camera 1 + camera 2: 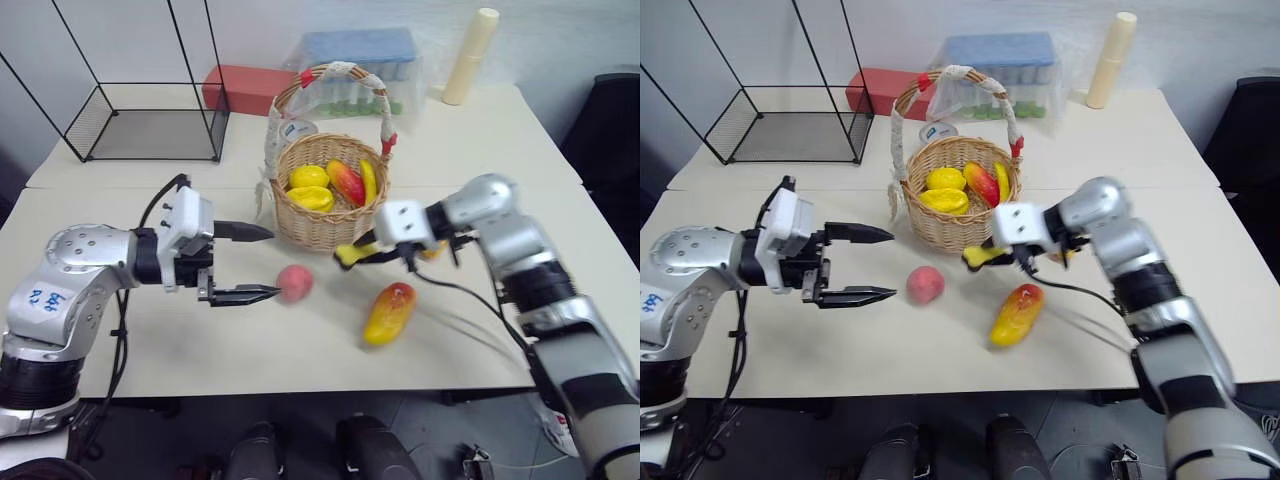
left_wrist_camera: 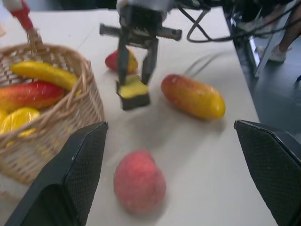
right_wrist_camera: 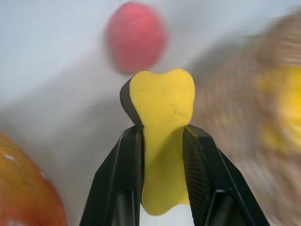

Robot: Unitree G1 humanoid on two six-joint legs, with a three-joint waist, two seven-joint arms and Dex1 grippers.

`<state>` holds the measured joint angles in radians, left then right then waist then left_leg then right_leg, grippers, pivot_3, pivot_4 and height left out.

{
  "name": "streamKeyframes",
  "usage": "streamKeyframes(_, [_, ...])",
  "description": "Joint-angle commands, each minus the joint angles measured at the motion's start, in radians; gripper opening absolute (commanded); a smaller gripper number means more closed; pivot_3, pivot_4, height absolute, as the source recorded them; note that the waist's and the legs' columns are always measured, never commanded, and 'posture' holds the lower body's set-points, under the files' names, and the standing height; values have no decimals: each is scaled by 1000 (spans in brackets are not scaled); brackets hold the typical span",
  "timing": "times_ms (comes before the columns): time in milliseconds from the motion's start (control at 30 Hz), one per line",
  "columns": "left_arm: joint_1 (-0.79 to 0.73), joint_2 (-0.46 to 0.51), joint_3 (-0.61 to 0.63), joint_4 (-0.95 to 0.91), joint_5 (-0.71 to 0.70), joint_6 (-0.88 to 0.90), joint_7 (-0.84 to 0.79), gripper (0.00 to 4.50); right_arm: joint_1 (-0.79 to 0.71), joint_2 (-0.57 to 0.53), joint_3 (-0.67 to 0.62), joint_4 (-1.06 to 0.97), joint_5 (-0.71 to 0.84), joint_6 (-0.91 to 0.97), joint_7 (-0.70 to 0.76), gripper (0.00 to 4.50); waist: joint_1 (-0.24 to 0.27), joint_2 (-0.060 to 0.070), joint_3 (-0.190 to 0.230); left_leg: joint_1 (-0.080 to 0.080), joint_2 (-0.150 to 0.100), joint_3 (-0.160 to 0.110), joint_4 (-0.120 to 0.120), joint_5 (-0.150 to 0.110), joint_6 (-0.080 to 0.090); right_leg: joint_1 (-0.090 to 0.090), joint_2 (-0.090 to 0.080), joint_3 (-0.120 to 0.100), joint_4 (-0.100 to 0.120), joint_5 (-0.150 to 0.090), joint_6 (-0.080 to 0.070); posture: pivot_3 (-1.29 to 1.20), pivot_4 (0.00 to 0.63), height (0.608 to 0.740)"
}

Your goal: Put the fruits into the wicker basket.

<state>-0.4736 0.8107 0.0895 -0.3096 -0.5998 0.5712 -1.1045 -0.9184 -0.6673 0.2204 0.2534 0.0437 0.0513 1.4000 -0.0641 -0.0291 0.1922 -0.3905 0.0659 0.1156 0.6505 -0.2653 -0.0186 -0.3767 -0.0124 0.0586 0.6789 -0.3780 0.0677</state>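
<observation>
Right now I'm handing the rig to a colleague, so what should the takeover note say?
Left hand: open, hovering beside the pink peach, holding nothing.
Right hand: shut on a flat yellow block, held above the table near the wicker basket.
Done: two lemons, a red-yellow fruit and a banana lie in the basket.
Left: the peach, the mango and a small red-yellow apple lie on the table.

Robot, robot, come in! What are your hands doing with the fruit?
Left gripper open beside round pink peach. Right gripper shut on flat yellow block. Long orange mango on table; wicker basket path clear.
</observation>
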Motion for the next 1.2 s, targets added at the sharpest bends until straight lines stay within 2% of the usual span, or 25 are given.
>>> streamKeyframes(33, [-46, -34, -8, -42, -51, 25, 21, 4500, 95, -145, -199, -227, 103, 231, -57, 855, 8, 0, 0, 0, 0, 0, -1, 0, 0, 0, 0, 0, 0, 0, 0, 0, 150, 740])
streamKeyframes(100, [-59, -48, -16, -44, -60, 32, 25, 4500, 157, -209, -267, -301, 127, 312, -88, 855, 12, 0, 0, 0, 0, -1, -2, 0, 0, 0, 1, 0, -2, 0, 0, 0, 150, 740])
streamKeyframes(167, [-94, -81, -46, -39, -67, 27, 16, 4500, 394, -328, -462, -356, 87, 354, -108, 855, 16, 0, 0, 0, 0, 0, -2, 0, 0, 1, 1, 0, -3, 0, 0, 0, 150, 740])
streamKeyframes(233, [-122, -109, -66, -25, -66, 10, -1, 4500, 613, -375, -618, -387, 45, 369, -150, 855, 36, -1, 0, 0, 0, -2, -2, -1, 0, 3, 2, 0, -7, 0, 0, 0, 150, 740])
streamKeyframes(333, [-152, -134, -88, 21, -45, -18, -19, 4500, 816, -313, -696, -433, 32, 407, -268, 855, 30, 0, 0, -1, -1, 1, -3, -1, 1, 4, 2, 2, -12, 0, 1, 0, 150, 740])
streamKeyframes(433, [-178, -149, -113, 65, -25, -44, -49, 4500, 904, -232, -678, -459, 16, 429, -387, 855, 5, 0, 0, 2, 1, 4, -2, 0, 0, 4, 4, 5, -10, 1, 3, 0, 150, 740])
streamKeyframes(600, [-210, -160, -136, 119, 4, -74, -74, 4500, 926, -203, -650, -464, 12, 444, -482, 2441, -10, 1, 0, 4, 0, 5, -3, 3, -2, 3, 5, 6, -4, 1, 3, 0, 150, 740])
streamKeyframes(767, [-196, -137, -115, 150, 15, -71, -84, 4500, 937, -221, -700, -479, 77, 474, -483, 4050, -7, 1, 0, 3, 0, 4, -4, 3, -2, 3, 5, 6, -6, 1, 4, 0, 150, 740])
streamKeyframes(800, [-174, -119, -100, 152, 15, -61, -81, 4500, 932, -229, -731, -493, 114, 491, -464, 4393, -6, 1, 0, 3, 0, 4, -4, 3, -2, 3, 5, 6, -6, 0, 4, 0, 150, 740])
streamKeyframes(900, [-85, -58, -73, 141, 37, -47, -61, 4500, 911, -244, -825, -591, 308, 600, -374, 4454, -11, 2, 0, 3, 0, 4, -4, 3, -2, 3, 5, 6, -6, 0, 4, 0, 150, 740])
streamKeyframes(967, [-35, -42, -77, 122, 74, -37, -2, 4500, 892, -243, -900, -699, 531, 744, -322, 4454, -13, 2, 0, 3, 1, 4, -5, 3, -2, 3, 5, 6, -6, 0, 4, 0, 150, 740])
streamKeyframes(1067, [23, -76, -105, 97, 171, -29, 156, 4500, 875, -252, -981, -828, 832, 910, -320, 4454, -5, 1, 0, 3, 1, 0, -5, 2, -2, 4, 5, 4, -6, 0, 4, 0, 150, 740])
streamKeyframes(1200, [90, -146, -111, 55, 199, -14, 263, 4500, 890, -263, -995, -899, 994, 960, -362, 4454, 13, 1, 0, 2, 0, -1, -4, 0, 2, 7, 3, 3, -12, 1, 4, 0, 150, 740])
